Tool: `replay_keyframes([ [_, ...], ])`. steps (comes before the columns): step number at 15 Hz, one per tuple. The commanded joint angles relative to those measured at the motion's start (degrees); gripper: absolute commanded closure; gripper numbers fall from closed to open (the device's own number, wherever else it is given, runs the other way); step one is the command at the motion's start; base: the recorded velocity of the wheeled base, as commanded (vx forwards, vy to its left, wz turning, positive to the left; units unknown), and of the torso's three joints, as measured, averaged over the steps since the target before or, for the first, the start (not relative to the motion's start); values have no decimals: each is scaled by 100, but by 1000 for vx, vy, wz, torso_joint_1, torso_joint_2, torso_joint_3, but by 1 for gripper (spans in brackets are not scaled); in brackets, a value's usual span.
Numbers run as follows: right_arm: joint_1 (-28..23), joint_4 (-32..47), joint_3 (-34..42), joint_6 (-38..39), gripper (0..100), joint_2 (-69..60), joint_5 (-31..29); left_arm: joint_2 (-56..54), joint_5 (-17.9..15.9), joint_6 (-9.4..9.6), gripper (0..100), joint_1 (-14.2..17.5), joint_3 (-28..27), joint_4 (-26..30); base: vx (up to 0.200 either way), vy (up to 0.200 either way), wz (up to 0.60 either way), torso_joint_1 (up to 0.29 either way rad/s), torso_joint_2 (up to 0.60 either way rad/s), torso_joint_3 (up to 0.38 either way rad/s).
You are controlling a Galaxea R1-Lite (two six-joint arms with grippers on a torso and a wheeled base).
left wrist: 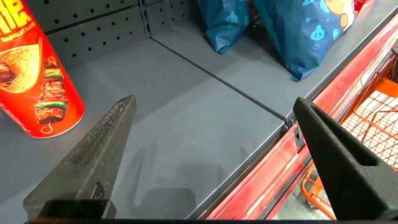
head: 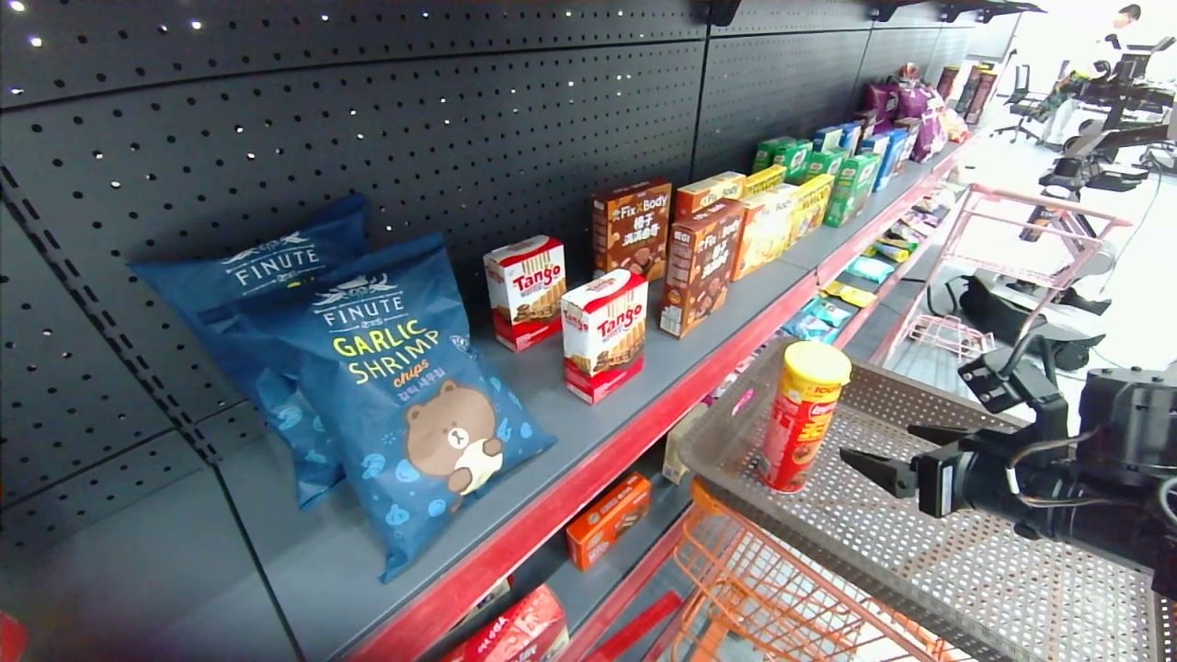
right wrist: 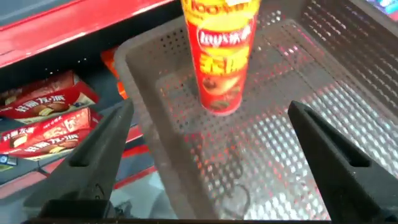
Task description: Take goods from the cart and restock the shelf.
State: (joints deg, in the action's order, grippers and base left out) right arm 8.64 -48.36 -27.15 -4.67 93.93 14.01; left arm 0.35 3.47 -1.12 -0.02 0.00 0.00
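Observation:
A red crisp can with a yellow lid (head: 805,416) stands upright near the shelf-side corner of the cart's grey perforated tray (head: 938,561). My right gripper (head: 887,450) hovers open just to the right of it, level with its lower half and not touching. The right wrist view has the same can (right wrist: 221,56) ahead of the open gripper (right wrist: 208,155), beyond its fingertips. My left gripper (left wrist: 211,143) is open above a bare stretch of the grey shelf (left wrist: 186,106), holding nothing. Beside it on the shelf stands another red can (left wrist: 37,81).
Two blue chip bags (head: 395,386) lean on the shelf's pegboard back, then red-and-white wafer boxes (head: 602,333) and rows of brown, yellow and green boxes (head: 736,230). Red boxes (right wrist: 43,124) lie on the lower shelf. An orange wire basket (head: 763,598) hangs under the tray; a pink cart (head: 1021,267) stands behind.

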Motion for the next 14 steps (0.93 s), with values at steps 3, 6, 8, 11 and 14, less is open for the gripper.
replay_keyframes([
  [3,15,-16,-774,-227,0,899,14,0,4,-2,0,2,0,0,0,0,0,0,0,0],
  [6,59,11,-1108,-219,0,1233,23,0,4,-2,0,-6,0,0,0,0,0,0,0,0],
  [8,59,11,-1319,-219,0,1514,102,0,4,-2,0,2,0,0,0,0,0,0,0,0],
  [11,67,-33,-1882,-210,0,2112,146,0,4,-2,0,2,0,0,0,0,0,0,0,0],
  [14,67,-270,-2207,-192,0,2569,181,0,4,-2,0,2,0,0,0,0,0,0,0,0],
])
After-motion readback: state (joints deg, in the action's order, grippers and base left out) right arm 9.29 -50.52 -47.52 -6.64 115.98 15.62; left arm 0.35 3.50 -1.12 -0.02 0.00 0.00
